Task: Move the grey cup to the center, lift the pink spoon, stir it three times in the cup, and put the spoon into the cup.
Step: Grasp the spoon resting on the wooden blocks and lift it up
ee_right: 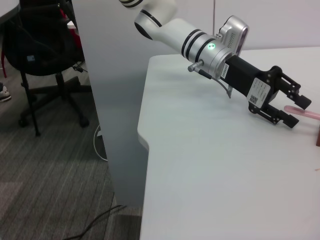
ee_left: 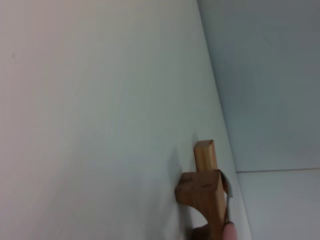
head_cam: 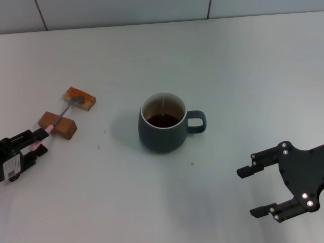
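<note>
The grey cup [head_cam: 162, 132] stands upright mid-table with dark liquid inside, its handle pointing toward my right side. The pink spoon [head_cam: 64, 110] lies across two brown blocks [head_cam: 58, 124] at the left, bowl on the far block. My left gripper [head_cam: 42, 142] is low at the table's left edge, open, with its fingers on either side of the spoon's pink handle end. The right wrist view shows that left gripper [ee_right: 297, 112] straddling the spoon's pink handle [ee_right: 309, 114]. My right gripper [head_cam: 255, 192] hovers open and empty, nearer than the cup and to its right.
The left wrist view shows the brown blocks [ee_left: 206, 192] close up, with the spoon's metal neck [ee_left: 229, 196] beside them. The white table [head_cam: 243, 76] ends at a wall behind. An office chair [ee_right: 45, 55] stands on the floor beyond the table's left edge.
</note>
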`<act>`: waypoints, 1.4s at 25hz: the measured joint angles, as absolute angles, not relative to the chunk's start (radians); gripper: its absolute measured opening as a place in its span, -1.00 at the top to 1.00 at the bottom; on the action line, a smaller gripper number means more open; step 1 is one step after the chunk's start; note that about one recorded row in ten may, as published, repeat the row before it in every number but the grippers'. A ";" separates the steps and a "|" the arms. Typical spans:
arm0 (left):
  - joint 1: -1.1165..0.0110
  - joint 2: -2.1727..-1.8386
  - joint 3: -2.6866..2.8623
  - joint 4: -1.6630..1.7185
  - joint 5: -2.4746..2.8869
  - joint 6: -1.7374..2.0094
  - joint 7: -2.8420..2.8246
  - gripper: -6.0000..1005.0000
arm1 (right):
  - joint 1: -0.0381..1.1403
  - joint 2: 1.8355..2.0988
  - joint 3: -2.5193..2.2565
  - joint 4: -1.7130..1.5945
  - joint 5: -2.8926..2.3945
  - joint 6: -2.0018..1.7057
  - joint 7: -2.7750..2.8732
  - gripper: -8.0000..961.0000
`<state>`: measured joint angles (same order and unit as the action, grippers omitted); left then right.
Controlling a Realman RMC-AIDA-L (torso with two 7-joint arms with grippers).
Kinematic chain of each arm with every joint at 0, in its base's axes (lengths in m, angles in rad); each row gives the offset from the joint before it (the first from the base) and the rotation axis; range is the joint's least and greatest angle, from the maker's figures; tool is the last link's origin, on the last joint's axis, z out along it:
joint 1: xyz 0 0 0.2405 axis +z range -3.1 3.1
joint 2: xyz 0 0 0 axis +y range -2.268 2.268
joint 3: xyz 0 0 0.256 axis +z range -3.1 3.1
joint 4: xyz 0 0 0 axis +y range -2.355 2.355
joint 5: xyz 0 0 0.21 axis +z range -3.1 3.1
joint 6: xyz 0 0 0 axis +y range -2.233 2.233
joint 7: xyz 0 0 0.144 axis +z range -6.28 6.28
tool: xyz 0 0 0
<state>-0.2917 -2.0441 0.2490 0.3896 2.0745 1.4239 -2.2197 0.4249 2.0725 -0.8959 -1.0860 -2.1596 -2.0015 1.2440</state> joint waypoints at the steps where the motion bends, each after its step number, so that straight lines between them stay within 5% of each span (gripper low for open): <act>1: -0.292 -2.045 0.249 0.389 2.075 1.421 -2.220 0.05 | 0.425 2.072 -0.896 -1.086 -2.160 -2.002 1.244 -0.45; 35: -0.291 -2.059 0.205 0.352 2.068 1.412 -2.213 0.20 | 0.425 2.072 -0.896 -1.088 -2.163 -2.002 1.244 -0.45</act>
<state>-0.2908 -2.0589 0.2049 0.3517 2.0685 1.4123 -2.2135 0.4248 2.0724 -0.8958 -1.0885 -2.1630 -2.0018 1.2440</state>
